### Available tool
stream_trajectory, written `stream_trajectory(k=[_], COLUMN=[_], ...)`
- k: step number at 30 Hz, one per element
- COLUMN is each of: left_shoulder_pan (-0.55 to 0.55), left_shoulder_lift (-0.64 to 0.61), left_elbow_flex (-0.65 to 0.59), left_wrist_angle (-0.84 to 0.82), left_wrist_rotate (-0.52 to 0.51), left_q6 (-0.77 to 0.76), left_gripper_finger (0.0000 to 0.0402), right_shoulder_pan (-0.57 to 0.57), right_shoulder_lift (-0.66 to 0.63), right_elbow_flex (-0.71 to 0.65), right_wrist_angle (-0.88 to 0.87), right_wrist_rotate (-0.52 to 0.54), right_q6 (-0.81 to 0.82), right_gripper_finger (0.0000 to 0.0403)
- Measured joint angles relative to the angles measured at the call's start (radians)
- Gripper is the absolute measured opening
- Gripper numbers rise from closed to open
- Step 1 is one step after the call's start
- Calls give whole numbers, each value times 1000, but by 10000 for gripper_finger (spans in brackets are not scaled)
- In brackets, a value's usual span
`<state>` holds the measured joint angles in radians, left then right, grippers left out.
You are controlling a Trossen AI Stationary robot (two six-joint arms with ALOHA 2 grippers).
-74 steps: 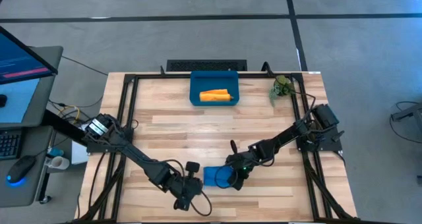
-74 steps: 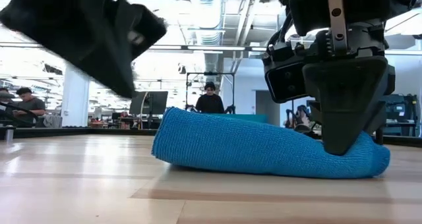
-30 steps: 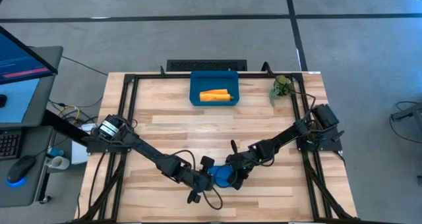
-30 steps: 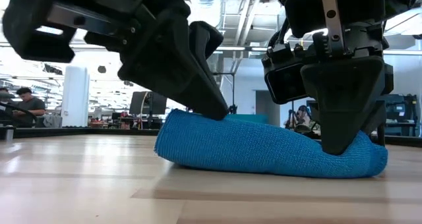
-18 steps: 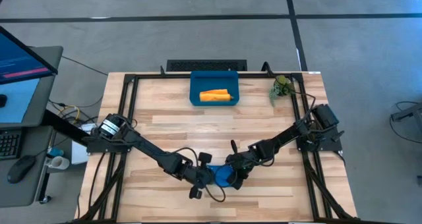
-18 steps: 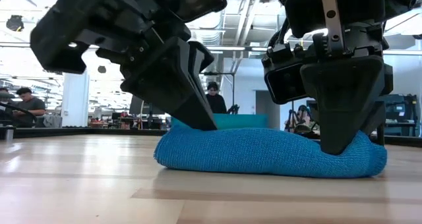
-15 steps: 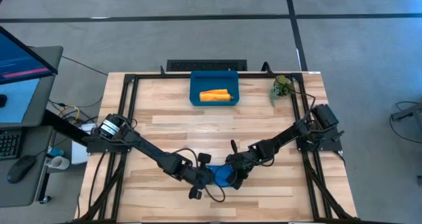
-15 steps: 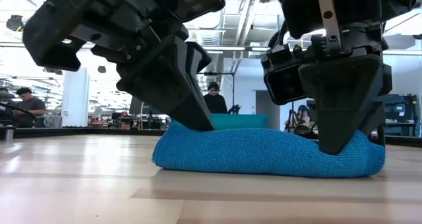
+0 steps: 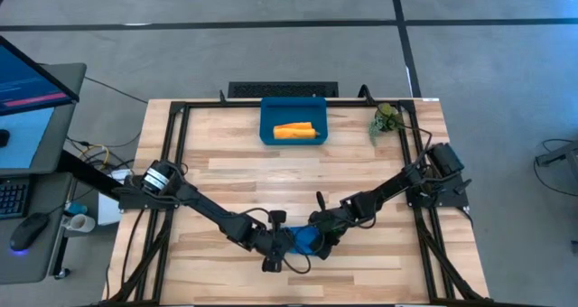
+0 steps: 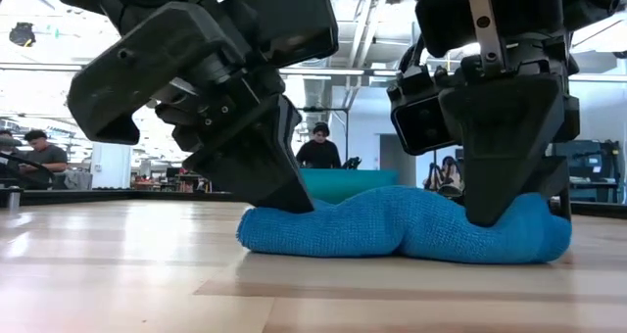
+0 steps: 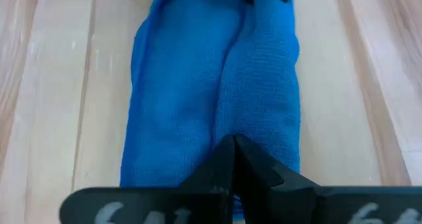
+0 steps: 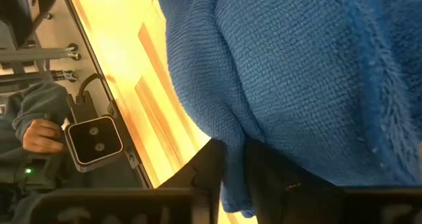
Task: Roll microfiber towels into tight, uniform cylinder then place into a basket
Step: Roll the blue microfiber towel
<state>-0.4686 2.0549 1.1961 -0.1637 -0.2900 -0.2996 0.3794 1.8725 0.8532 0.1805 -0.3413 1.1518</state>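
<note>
blue towel (image 10: 402, 230): rolled, bunched in the middle, lying near the table's front edge. left gripper (image 10: 284, 191) is clamped shut on one end, right gripper (image 10: 495, 211) is opening at the other. orange towel (image 9: 294, 130) is already laid in the basket (image 9: 267, 117). for a clean lift, both ends are best raised together, level, with the roll kept taut.

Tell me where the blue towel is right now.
In the high view the blue towel lies on the table's near edge, about mid-width, between the left tool and right tool, far from the basket.
</note>
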Motion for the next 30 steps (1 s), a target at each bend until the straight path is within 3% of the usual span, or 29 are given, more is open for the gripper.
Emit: stream_trajectory(k=[7, 18, 25, 30], left_shoulder_pan=[-1, 4, 15, 18], left_shoulder_lift=[-4, -4, -5, -5], left_elbow_flex=[-1, -3, -3, -3], left_wrist_angle=[-12, -24, -29, -29], left_wrist_rotate=[-22, 2, 19, 23], left_q6=[-28, -35, -85, -99], left_gripper_finger=[1, 1, 1, 1], right_shoulder_pan=[-3, -10, 25, 167], right_shoulder_lift=[0, -64, -208, -311], right_elbow_flex=[2, 1, 0, 0], right_wrist_angle=[4, -128, -327, -354], right_wrist_rotate=[-22, -65, 102, 403], right_q6=[-5, -124, -284, -498], right_gripper_finger=[124, 129, 129, 128])
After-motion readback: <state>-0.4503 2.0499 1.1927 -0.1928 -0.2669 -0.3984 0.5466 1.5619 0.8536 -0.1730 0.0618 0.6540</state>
